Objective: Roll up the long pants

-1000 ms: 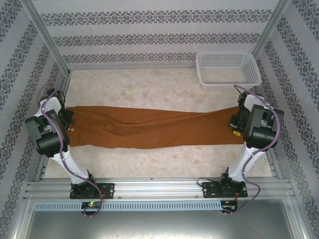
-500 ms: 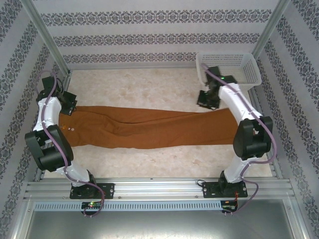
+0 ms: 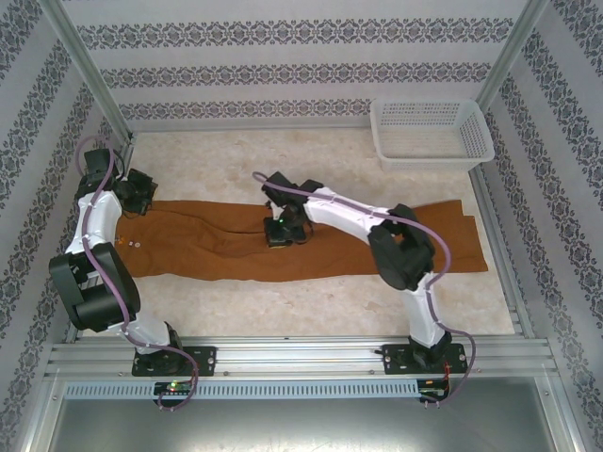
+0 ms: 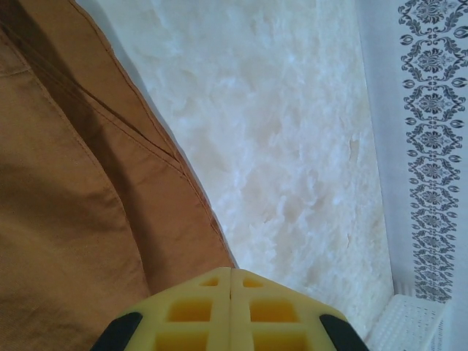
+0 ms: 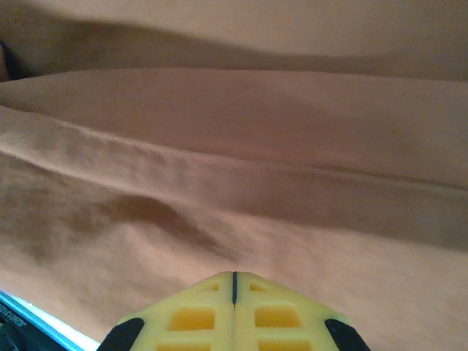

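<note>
The long pants [image 3: 207,247] lie flat across the table, rust-brown, waist at the left and leg ends at the right; a small light mark [image 3: 133,243] sits near the waist. My left gripper [image 3: 141,194] is at the far upper corner of the waist, shut and empty. In the left wrist view its yellow fingertips [image 4: 231,272] meet over the pants' edge [image 4: 73,205] and the bare table. My right gripper [image 3: 279,237] reaches to the middle of the pants. In the right wrist view it [image 5: 234,276] is shut just above the creased fabric [image 5: 234,146], holding nothing.
A white mesh basket [image 3: 431,132] stands at the back right corner. The pale marbled table [image 3: 283,165] is bare behind the pants. Patterned walls and metal posts close in the sides and back. The right arm stretches over the pants' legs.
The right arm swung from beside the basket to the middle of the pants. The left gripper shifted slightly at the waist corner. The pants lie as before.
</note>
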